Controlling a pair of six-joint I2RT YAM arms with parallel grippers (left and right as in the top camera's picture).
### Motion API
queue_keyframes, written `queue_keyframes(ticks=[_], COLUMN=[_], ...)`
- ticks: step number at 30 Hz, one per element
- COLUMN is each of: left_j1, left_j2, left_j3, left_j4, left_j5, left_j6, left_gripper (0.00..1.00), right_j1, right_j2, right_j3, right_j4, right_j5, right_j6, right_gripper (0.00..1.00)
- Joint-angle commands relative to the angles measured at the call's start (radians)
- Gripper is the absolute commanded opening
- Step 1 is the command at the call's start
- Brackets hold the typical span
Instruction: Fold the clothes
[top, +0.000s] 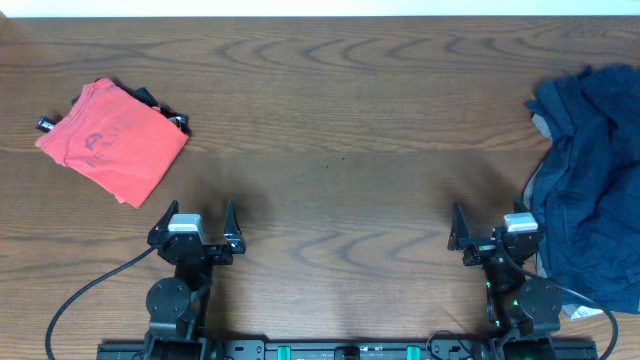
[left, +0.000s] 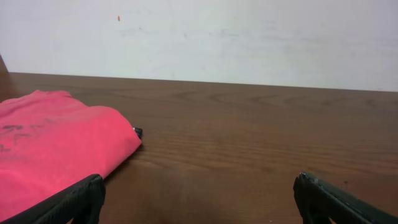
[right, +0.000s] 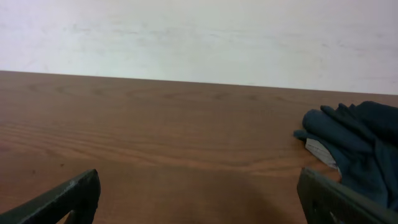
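Observation:
A crumpled dark navy-blue garment (top: 590, 180) with a bit of grey lining lies at the table's right edge; its far end shows in the right wrist view (right: 354, 146). My right gripper (top: 497, 232) is open and empty at the front, just left of the navy cloth; in the right wrist view (right: 199, 199) only bare table lies between its fingers. My left gripper (top: 198, 222) is open and empty at the front left, also seen in the left wrist view (left: 196, 199).
A folded red-pink garment (top: 112, 138) lies at the back left, with something dark under its far edge; it also shows in the left wrist view (left: 50, 143). The wooden table (top: 340, 150) ends at a white wall at the back.

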Motion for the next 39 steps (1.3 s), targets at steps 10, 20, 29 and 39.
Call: queue_keyframes(ticks=[10, 20, 29, 39], left_j1=[-0.002, -0.002, -0.002, -0.002], left_j2=[0.092, 0.35, 0.641, 0.825], left_j3=[0.008, 0.235, 0.537, 0.706], left_j4=[-0.045, -0.199, -0.529, -0.786], left_j5=[-0.008, -0.005, 0.129, 0.254], left_j6=[-0.064, -0.064, -0.064, -0.064], left_gripper=[0.98, 0.98, 0.98, 0.98], right_j1=[-0.011, -0.012, -0.013, -0.013], right_j2=[0.051, 0.279, 0.625, 0.947], right_j3=[0.006, 0.172, 0.452, 0.691], right_j4=[-0.007, -0.103, -0.362, -0.572], right_j5=[0.061, 0.156, 0.159, -0.007], right_j6=[0.024, 0.048, 0.072, 0.071], right_gripper=[0.99, 0.99, 0.99, 0.99])
